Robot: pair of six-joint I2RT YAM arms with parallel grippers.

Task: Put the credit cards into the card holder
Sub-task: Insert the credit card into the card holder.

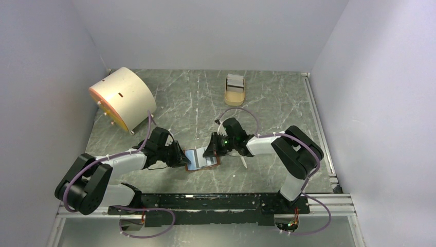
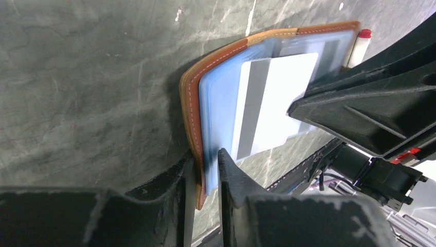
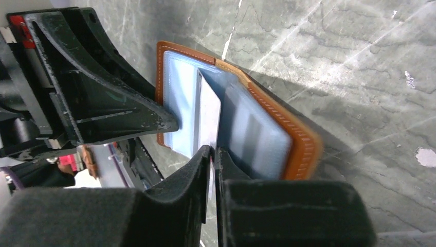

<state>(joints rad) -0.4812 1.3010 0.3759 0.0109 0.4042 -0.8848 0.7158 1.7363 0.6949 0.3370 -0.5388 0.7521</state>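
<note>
Green marbled table (image 1: 195, 103) within pale walls; a cream drum (image 1: 122, 98) stands far left and a tan tray (image 1: 234, 100) at the far edge holds what appear to be further cards (image 1: 235, 81). Overhead, the card holder (image 1: 201, 159) lies open on the near half of the table, between the left gripper (image 1: 180, 154) and the right gripper (image 1: 212, 150), which meet over it; a white stick (image 1: 241, 160) lies just beside it. Left wrist view: the left fingers (image 2: 226, 170) are clamped across the holder's edge, one outside the brown cover (image 2: 193, 92), one on the blue sleeves. The credit card (image 2: 277, 98) lies across the sleeves; how deep it sits in a pocket cannot be told. Right wrist view: the right fingers (image 3: 198, 164) are pressed together on the card's near edge (image 3: 208, 113), the card standing among the blue leaves. Risks, as judged: the left grip covers only a narrow strip, so a firm push on the card could drag the holder loose or pivot it. A card misaligned with the pocket mouth would buckle or ride over the sleeve. Letting go too soon would leave it protruding. The two grippers are close enough to collide.
</note>
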